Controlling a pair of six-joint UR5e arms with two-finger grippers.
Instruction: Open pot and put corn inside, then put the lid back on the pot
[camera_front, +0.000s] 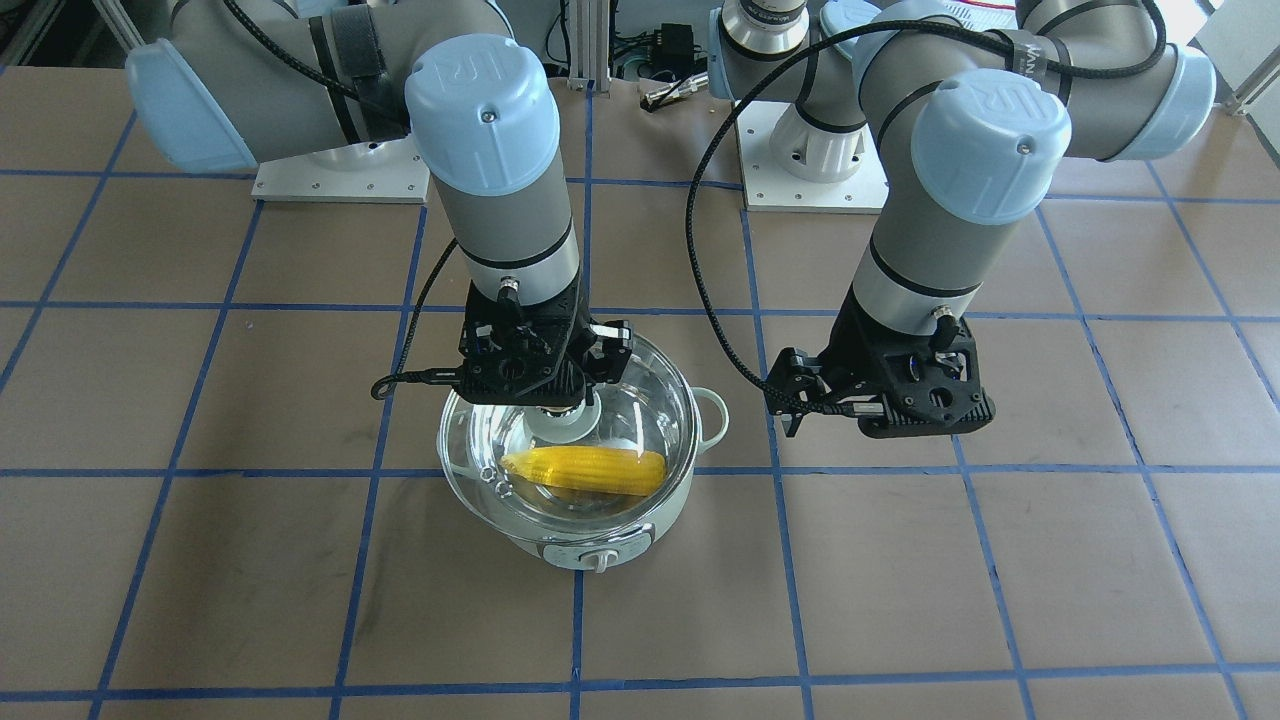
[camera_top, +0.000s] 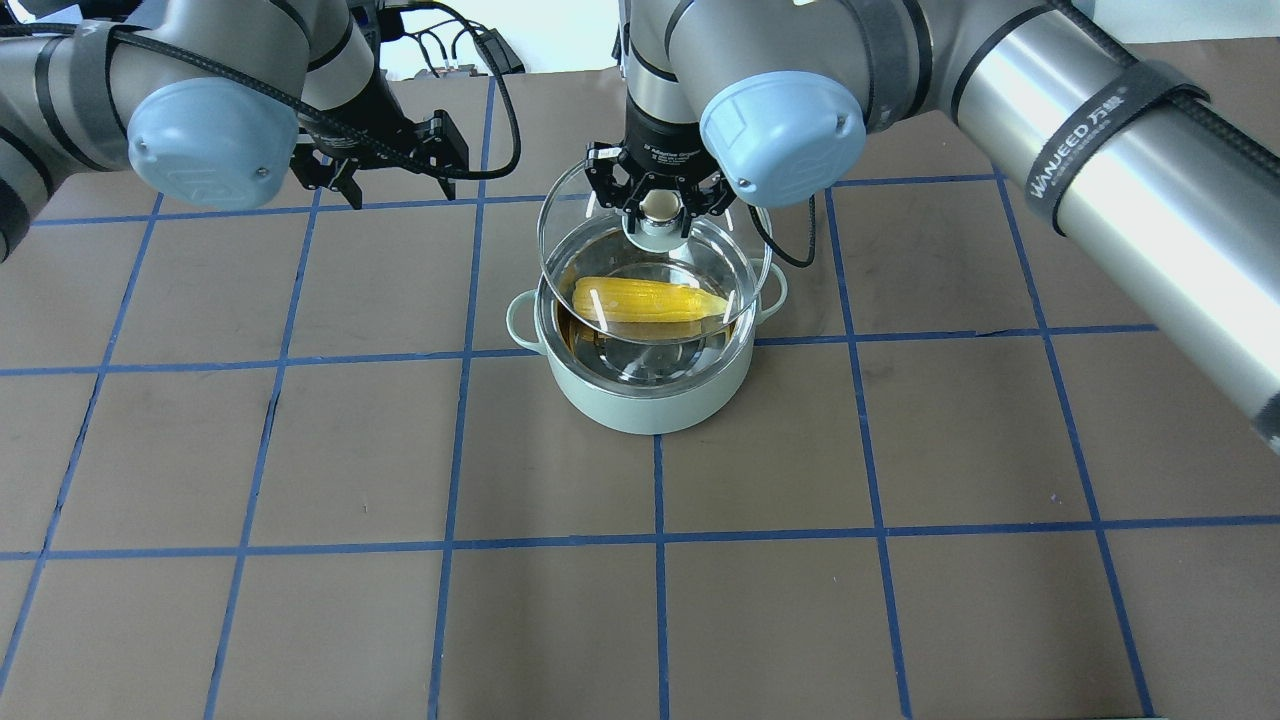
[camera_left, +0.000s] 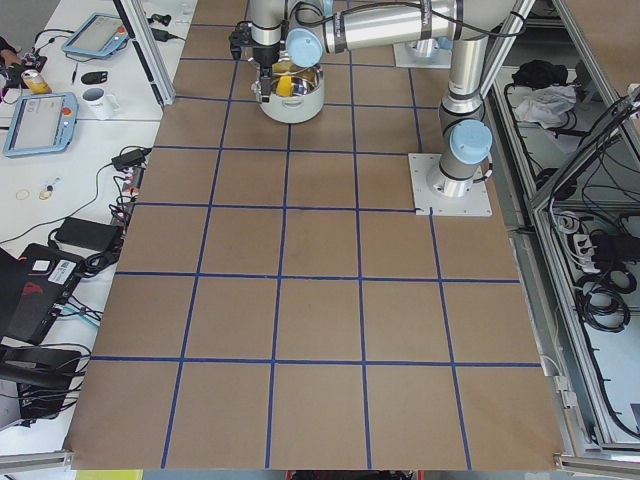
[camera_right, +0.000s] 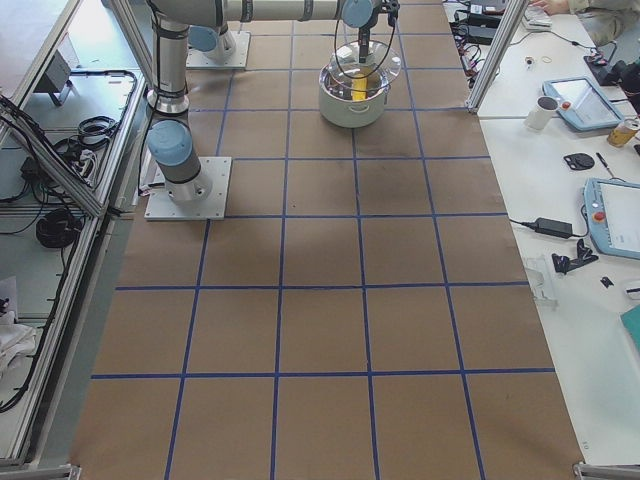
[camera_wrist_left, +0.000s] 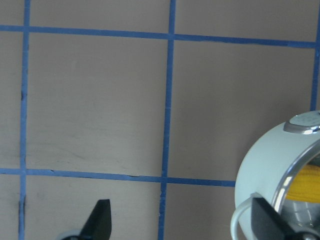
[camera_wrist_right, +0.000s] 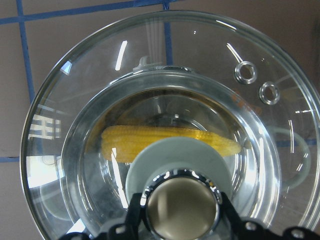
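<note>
The mint-white pot (camera_top: 645, 400) stands mid-table, control dial toward the operators' side (camera_front: 598, 560). The yellow corn (camera_top: 650, 300) lies inside it, also seen in the front view (camera_front: 585, 470) and through the glass in the right wrist view (camera_wrist_right: 150, 140). My right gripper (camera_top: 657, 205) is shut on the beige knob (camera_wrist_right: 181, 207) of the clear glass lid (camera_top: 570, 230), which it holds raised over the pot. My left gripper (camera_top: 375, 180) is open and empty, hovering above the table to the pot's left; its fingers (camera_wrist_left: 100, 220) are wide apart beside the pot (camera_wrist_left: 265, 160).
The table is brown with a blue tape grid (camera_top: 450, 450). The arms' base plates (camera_front: 810, 170) sit at the robot's edge. A side desk (camera_right: 590, 150) holds tablets and a mug, outside the aluminium frame posts.
</note>
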